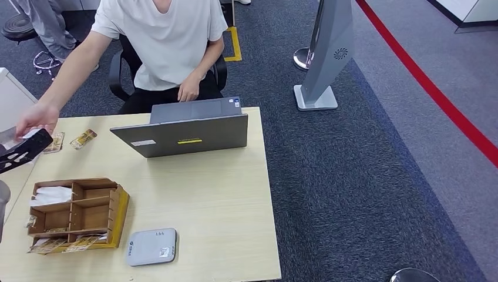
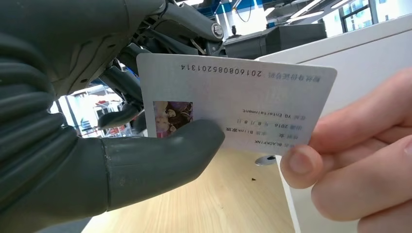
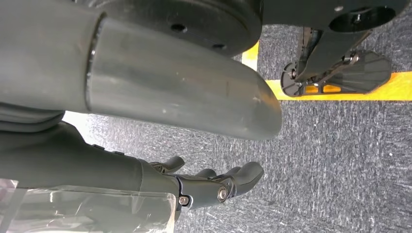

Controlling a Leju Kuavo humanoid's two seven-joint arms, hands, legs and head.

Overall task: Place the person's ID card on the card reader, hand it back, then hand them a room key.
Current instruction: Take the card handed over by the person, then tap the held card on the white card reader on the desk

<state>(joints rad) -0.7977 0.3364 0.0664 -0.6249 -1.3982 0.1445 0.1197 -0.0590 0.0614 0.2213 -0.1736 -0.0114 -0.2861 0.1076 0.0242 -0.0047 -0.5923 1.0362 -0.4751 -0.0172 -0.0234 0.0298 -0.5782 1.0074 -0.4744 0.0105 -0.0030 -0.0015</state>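
Table: wooden organizer holds cards.

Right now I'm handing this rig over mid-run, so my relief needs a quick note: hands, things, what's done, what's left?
Left hand: thumb and fingers pinch the ID card; the person's hand grips its other end.
Right hand: hangs over the floor, holds nothing.
Card reader: on the table's near edge, nothing on it.
Whether the card has been read cannot be told. Room key handover remains.
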